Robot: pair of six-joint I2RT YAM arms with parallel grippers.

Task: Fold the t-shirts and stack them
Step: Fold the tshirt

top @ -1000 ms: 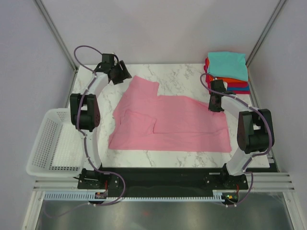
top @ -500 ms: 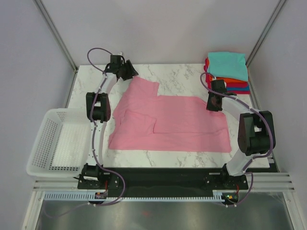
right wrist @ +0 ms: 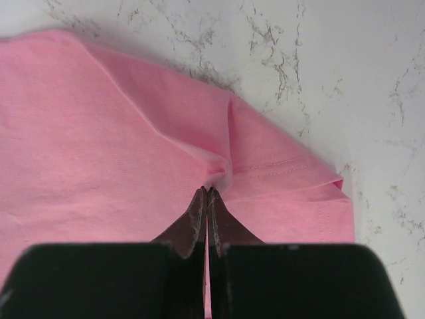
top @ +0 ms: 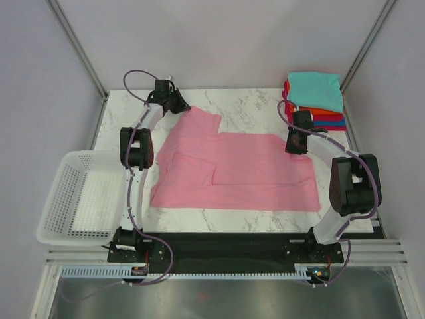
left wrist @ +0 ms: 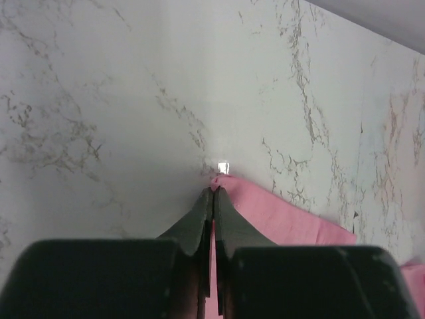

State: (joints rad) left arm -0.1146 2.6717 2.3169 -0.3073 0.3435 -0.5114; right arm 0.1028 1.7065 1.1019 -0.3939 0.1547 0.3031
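A pink t-shirt lies spread flat on the marble table. My left gripper sits at the shirt's far left corner, jaws shut on the pink t-shirt's edge, with cloth pinched between the fingers. On the right, my other gripper is shut on a small pucker of the same shirt near its far right hem. A stack of folded t-shirts, teal on top with orange, red and blue below, rests at the table's far right corner.
A white mesh basket hangs off the table's left side. Bare marble lies behind the shirt. Grey walls and metal frame posts close in the back and sides.
The left arm swung in from the far left to the shirt's far left corner, and its jaws closed on the cloth. The right gripper stayed pinched on the shirt.
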